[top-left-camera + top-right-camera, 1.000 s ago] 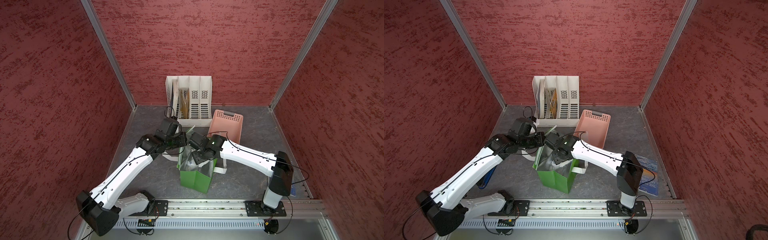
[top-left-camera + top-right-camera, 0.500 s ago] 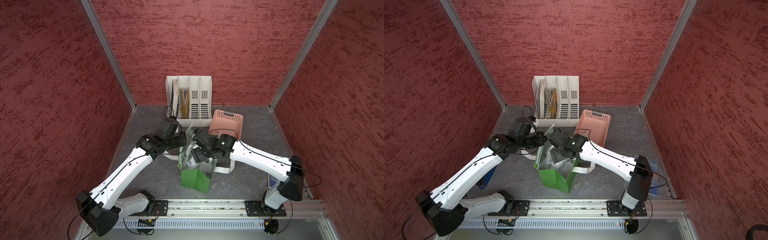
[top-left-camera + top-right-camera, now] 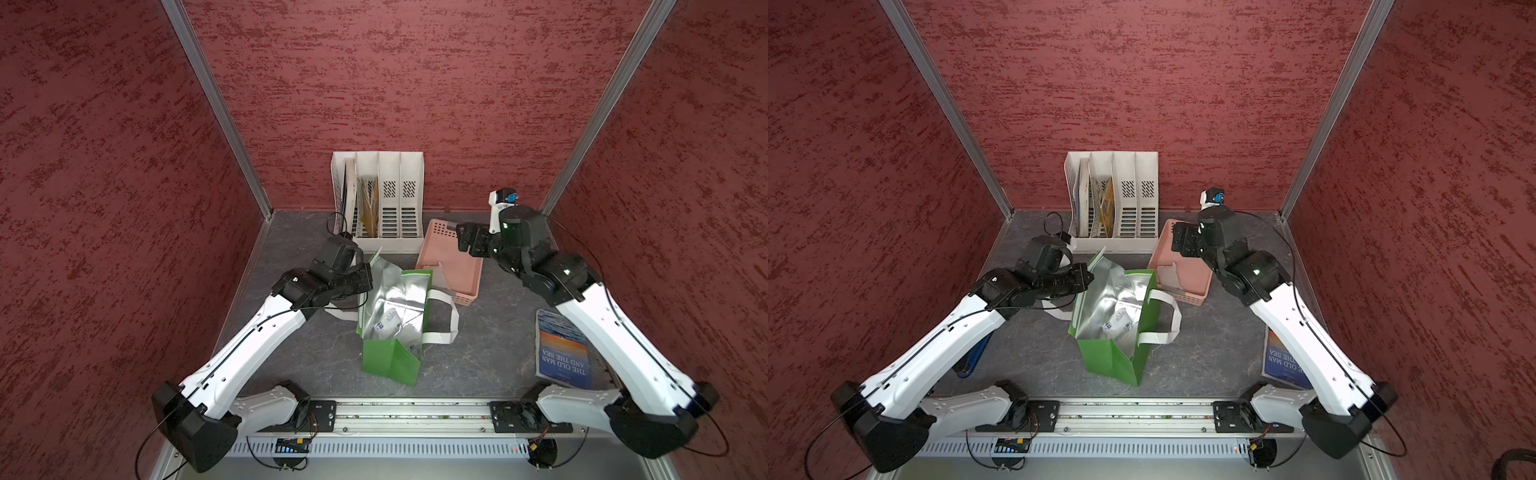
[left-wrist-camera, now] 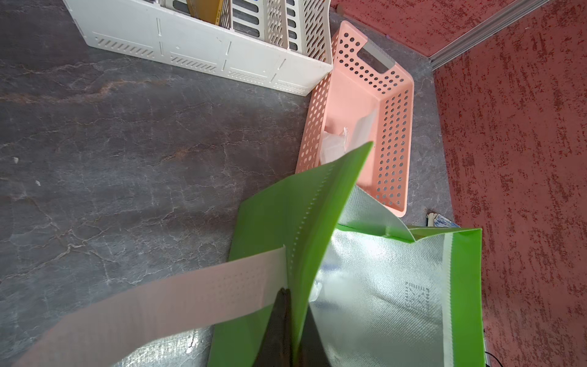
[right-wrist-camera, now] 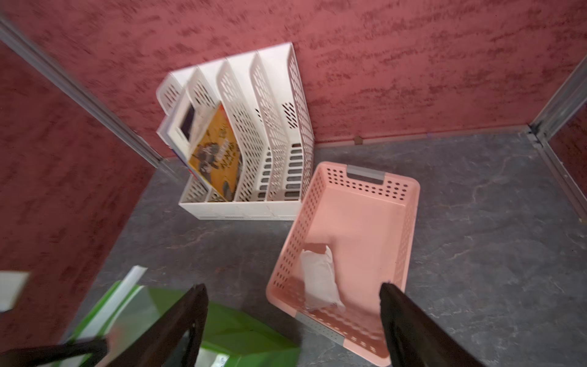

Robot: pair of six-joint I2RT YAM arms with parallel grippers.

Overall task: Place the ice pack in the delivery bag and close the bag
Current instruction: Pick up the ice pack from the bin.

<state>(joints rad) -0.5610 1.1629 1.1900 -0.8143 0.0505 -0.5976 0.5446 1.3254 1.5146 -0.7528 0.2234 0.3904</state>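
In both top views, your right gripper [image 3: 464, 239] had come up out of the delivery bag [image 3: 388, 365], where it was a second ago. It hung over the pink basket [image 3: 466, 296] with nothing in it. The ice pack [image 3: 1119, 322] lay down inside the silver lining, so the drop looked done (that was my guess). Your left gripper [image 3: 1086, 279] had stayed at the bag's left rim. The floor between the bag and the book [image 3: 563, 353] was bare, so there was room to pull back.

In the left wrist view, your left gripper [image 4: 293, 327] was pinched tight on the bag's green wall [image 4: 286, 216], just beside the white strap [image 4: 158, 305]. That kept the mouth open.

In the right wrist view, the right gripper's fingers [image 5: 392, 305] stood wide apart. Under them the basket held another white packet [image 5: 319, 279]. The file rack [image 5: 270, 127] stood just beside the basket.
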